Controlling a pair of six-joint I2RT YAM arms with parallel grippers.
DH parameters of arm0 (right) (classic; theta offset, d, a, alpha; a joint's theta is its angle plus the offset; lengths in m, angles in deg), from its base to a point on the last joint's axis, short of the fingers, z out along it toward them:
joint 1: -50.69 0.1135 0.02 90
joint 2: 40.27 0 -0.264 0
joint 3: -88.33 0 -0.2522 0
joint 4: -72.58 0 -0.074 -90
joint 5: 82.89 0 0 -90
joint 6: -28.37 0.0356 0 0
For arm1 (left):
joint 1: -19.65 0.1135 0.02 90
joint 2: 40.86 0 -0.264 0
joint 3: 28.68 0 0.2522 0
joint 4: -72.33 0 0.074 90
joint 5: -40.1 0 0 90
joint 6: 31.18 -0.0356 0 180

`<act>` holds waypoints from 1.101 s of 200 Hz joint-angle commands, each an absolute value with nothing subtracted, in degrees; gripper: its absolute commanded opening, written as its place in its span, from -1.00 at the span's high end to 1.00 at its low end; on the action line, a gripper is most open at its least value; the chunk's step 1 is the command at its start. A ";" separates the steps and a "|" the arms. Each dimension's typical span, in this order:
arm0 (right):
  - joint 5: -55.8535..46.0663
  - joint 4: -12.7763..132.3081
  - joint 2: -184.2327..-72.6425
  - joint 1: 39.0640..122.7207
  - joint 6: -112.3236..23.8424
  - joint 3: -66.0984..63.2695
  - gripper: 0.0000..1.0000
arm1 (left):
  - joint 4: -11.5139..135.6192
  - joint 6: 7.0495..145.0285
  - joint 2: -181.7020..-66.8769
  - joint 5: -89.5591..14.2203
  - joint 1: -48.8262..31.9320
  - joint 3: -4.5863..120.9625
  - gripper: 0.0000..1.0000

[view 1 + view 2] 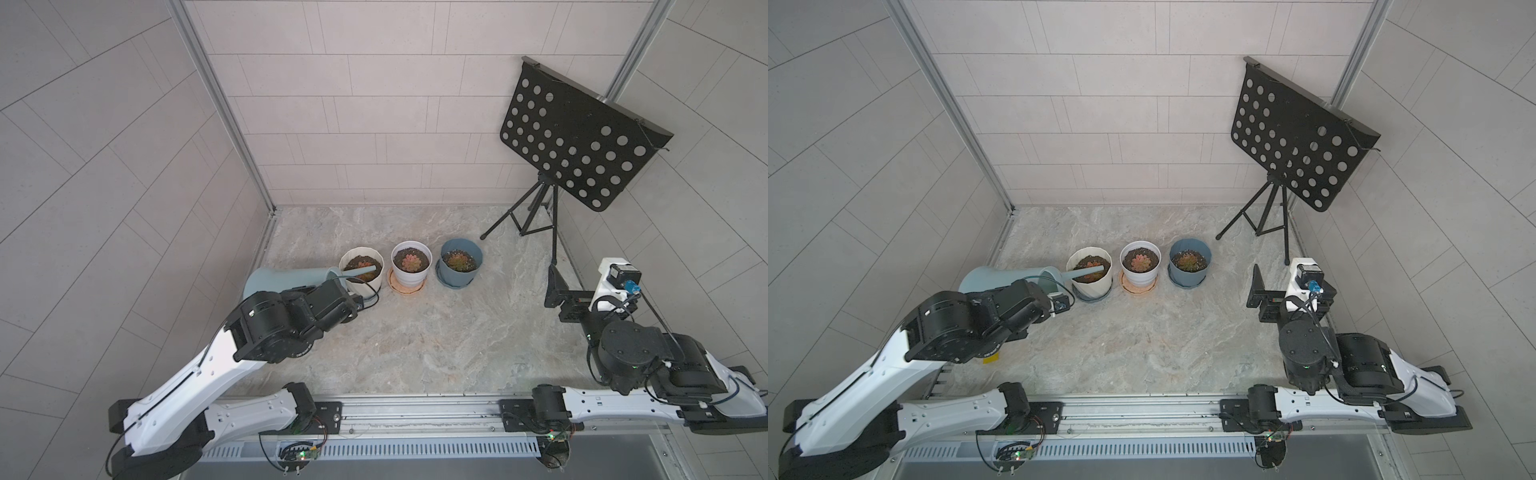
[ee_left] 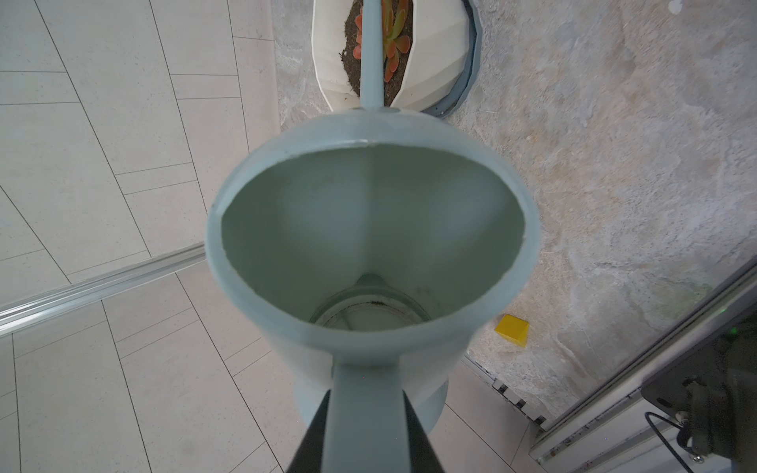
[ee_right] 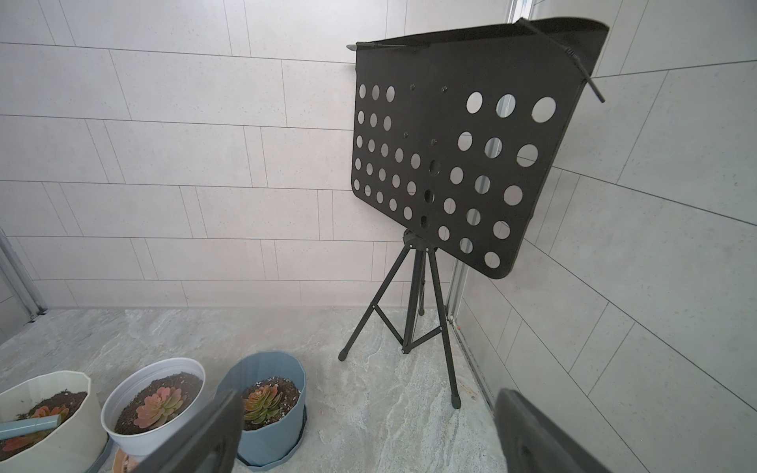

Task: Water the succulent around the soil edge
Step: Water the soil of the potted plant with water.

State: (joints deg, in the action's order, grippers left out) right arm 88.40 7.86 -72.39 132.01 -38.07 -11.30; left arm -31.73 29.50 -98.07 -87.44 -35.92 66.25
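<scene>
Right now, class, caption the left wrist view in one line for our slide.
Left pincer holds the blue watering can, spout reaching over the succulent in the cream pot.

white arm links, black motor joints

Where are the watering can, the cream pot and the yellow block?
watering can point(image 2: 370, 229), left wrist view, inner wall
cream pot point(image 1: 1096, 286), a top view, front wall
yellow block point(image 2: 512, 329), left wrist view, upper face
</scene>
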 commanded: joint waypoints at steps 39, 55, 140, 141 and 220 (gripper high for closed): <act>89.21 8.87 -72.09 131.81 -39.99 -11.63 -1.00 | -27.75 27.10 -98.04 -90.33 -36.51 67.99 1.00; 89.28 9.17 -72.16 131.81 -40.31 -11.63 -1.00 | -27.47 26.85 -98.29 -90.68 -36.49 67.72 1.00; 89.14 10.36 -72.16 131.72 -41.32 -11.90 -0.99 | -26.18 25.25 -99.22 -95.20 -36.32 65.86 1.00; 89.17 10.37 -72.12 131.72 -41.32 -11.85 -1.00 | -26.08 25.25 -99.18 -95.23 -36.28 65.86 1.00; 89.17 10.62 -71.82 131.61 -41.61 -12.14 -0.99 | -25.46 23.54 -99.92 -95.54 -33.11 65.50 1.00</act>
